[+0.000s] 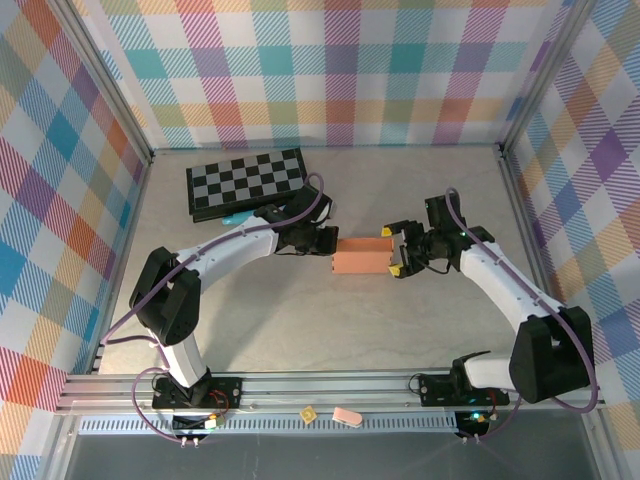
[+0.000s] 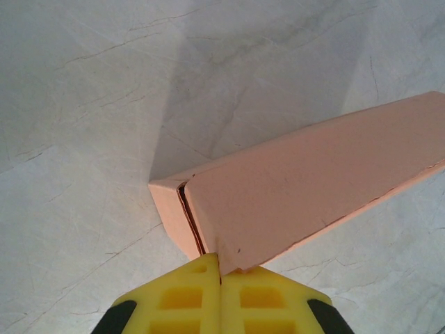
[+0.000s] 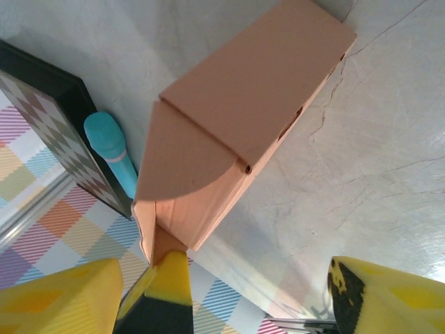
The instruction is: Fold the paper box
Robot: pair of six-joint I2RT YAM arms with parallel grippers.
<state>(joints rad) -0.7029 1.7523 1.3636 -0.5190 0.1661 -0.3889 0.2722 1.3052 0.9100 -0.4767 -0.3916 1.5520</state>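
Note:
The paper box (image 1: 360,257) is a salmon-orange partly folded carton lying mid-table between my two grippers. My left gripper (image 1: 325,243) is at its left end. In the left wrist view its yellow fingers (image 2: 188,296) are shut together, with the tips against the lower corner of the box (image 2: 306,188). My right gripper (image 1: 397,252) stands open at the right end. In the right wrist view one of its fingertips (image 3: 169,275) touches the open end flap of the box (image 3: 243,104). The other finger (image 3: 382,299) is well clear to the right, over bare table.
A black-and-grey chequered board (image 1: 245,180) lies at the back left, with a teal cylinder (image 3: 111,149) along its near edge. A small tan block (image 1: 307,413) and a pink piece (image 1: 347,416) rest on the front rail. Checked walls surround the table.

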